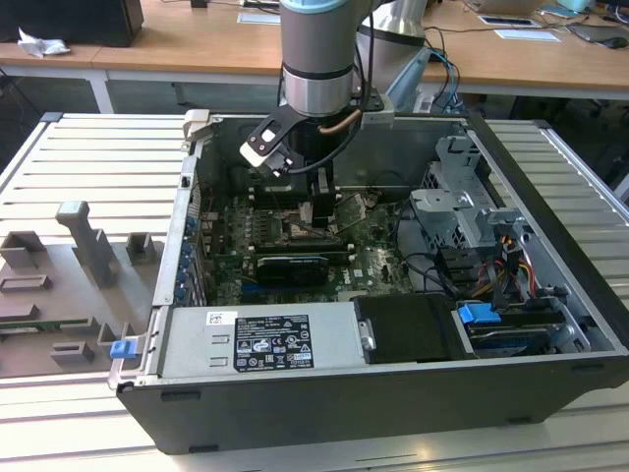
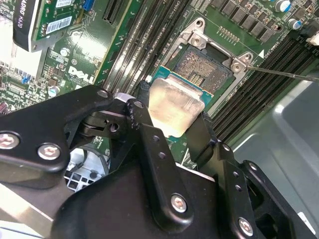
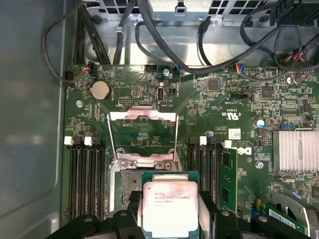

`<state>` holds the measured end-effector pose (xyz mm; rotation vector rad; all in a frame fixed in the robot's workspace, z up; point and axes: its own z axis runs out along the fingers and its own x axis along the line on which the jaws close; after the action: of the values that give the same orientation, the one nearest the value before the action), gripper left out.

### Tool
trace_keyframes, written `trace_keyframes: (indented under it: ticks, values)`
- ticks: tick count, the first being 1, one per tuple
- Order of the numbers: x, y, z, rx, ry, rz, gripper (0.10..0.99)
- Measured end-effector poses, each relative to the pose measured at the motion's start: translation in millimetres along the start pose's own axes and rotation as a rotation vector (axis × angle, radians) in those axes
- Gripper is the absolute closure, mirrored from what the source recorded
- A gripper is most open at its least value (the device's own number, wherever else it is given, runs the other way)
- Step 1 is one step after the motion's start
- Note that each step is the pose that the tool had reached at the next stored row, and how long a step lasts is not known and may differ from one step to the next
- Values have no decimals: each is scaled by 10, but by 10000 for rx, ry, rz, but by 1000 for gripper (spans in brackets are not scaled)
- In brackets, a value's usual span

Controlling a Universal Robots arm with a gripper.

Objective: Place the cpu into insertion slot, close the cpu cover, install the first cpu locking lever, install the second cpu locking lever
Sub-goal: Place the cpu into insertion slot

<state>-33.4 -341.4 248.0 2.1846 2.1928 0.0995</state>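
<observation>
slatted metal table [image 1: 79, 147]: carries an open computer case [image 1: 393, 413] lying on its side, interior facing up.

arm [image 1: 316, 59]: comes down from above into the case, over the green motherboard [image 1: 378, 265]. a grey power supply [image 1: 256, 339] sits along the case wall nearest the exterior view. a long black card [image 1: 292, 267] stands on the board between that supply and the arm.

gripper [image 1: 313, 211]: low over the board, directly above the insertion slot [image 2: 202, 69]. in the second wrist view its black fingers [image 2: 149, 144] are clamped on two opposite edges of the cpu [image 2: 172, 107], one on each side.

cpu cover [image 3: 143, 115]: swung open on its hinge and raised clear of the slot. bare board is visible through its central window. a thin metal lever rod [image 2: 284, 73] runs outward from one corner of the slot.

insertion slot: uncovered, contact field exposed in both wrist views, flanked by rows of dark memory slots.

cpu: held in the gripper with its silvery top up, positioned over the edge of the slot farthest from the cover hinge. part of the contact field is in plain sight beyond it. whether its underside touches the slot cannot be told.

coin battery [image 3: 99, 90]: on the board beyond the open cover.
</observation>
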Motion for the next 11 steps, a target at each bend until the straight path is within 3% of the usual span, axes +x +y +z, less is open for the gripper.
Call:
trace_keyframes:
  ticks: [11]
  values:
    - [4,-1,20,-1,1,7,549]
